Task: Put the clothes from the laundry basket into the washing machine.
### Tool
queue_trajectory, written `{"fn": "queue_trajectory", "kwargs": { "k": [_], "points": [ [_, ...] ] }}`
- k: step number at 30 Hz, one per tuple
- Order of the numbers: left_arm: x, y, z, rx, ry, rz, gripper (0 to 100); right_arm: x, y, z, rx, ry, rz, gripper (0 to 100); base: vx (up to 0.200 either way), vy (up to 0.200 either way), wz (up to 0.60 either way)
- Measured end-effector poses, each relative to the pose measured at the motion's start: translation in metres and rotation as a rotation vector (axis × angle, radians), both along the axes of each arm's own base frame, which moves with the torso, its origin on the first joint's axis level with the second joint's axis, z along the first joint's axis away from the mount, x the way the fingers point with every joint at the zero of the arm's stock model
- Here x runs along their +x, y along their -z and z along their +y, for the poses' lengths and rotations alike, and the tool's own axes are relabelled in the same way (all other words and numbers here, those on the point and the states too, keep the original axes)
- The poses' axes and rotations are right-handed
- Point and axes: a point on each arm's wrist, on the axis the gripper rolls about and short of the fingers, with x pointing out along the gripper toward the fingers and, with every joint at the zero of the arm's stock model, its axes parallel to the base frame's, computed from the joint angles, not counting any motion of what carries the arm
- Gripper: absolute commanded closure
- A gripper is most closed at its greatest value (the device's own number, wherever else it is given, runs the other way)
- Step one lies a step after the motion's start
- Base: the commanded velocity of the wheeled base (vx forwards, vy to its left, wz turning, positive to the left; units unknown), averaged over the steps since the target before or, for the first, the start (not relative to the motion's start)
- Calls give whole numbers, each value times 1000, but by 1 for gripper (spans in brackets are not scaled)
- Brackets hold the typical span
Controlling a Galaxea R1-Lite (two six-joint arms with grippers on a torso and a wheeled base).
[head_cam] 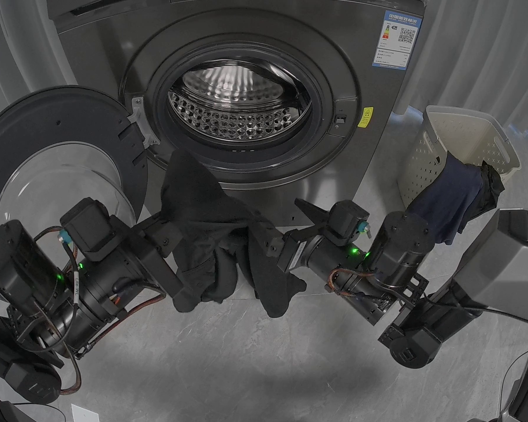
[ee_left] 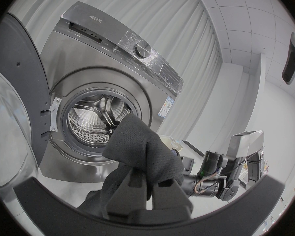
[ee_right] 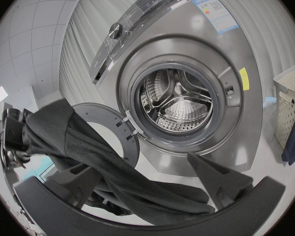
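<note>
**Black garment held up in front of the open washing machine**

Head view: The black garment (head_cam: 217, 235) hangs just in front of the washing machine (head_cam: 240, 89), a bit below its round hole. It stretches sideways from one gripper to the other. Its ends hang down toward the floor (head_cam: 246, 358), and one corner sticks up to the rim of the hole. The left gripper (head_cam: 173, 253) comes in from the low left and squeezes the cloth. The right gripper (head_cam: 278, 227) comes in from the right and points left. The door (head_cam: 58, 147) stands swung open on the left. The laundry basket (head_cam: 481, 130) stands to the right of the machine, with a dark blue cloth (head_cam: 452, 197) hanging over its rim.

Left wrist view: The left gripper (ee_left: 150, 184) is pinched tight on the garment (ee_left: 144, 148), which bulges up in front of the drum (ee_left: 95, 118).

Right wrist view: The right gripper (ee_right: 137, 163) has its fingers spread wide. The garment (ee_right: 105, 161) lies slanted over one finger. The other finger is bare.
</note>
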Motion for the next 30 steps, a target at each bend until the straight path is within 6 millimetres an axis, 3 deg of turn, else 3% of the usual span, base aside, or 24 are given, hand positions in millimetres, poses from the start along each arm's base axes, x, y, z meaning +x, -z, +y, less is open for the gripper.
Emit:
{"fn": "queue_trajectory", "kwargs": {
  "k": [4,10,21,30],
  "points": [
    [4,-5,-3,-7,-6,14,100,-3,18,-1,-56,1,41,0,0,0,0],
    [17,-15,-7,-26,-62,32,100,-25,42,-11,-154,-25,125,0,0,0,0],
    [37,-29,-8,-66,-132,7,100,-84,51,-26,-250,-205,201,0,0,0,0],
    [39,-32,-7,-73,-138,-1,100,-75,52,-7,-210,-231,164,0,0,0,0]
  ]
}}
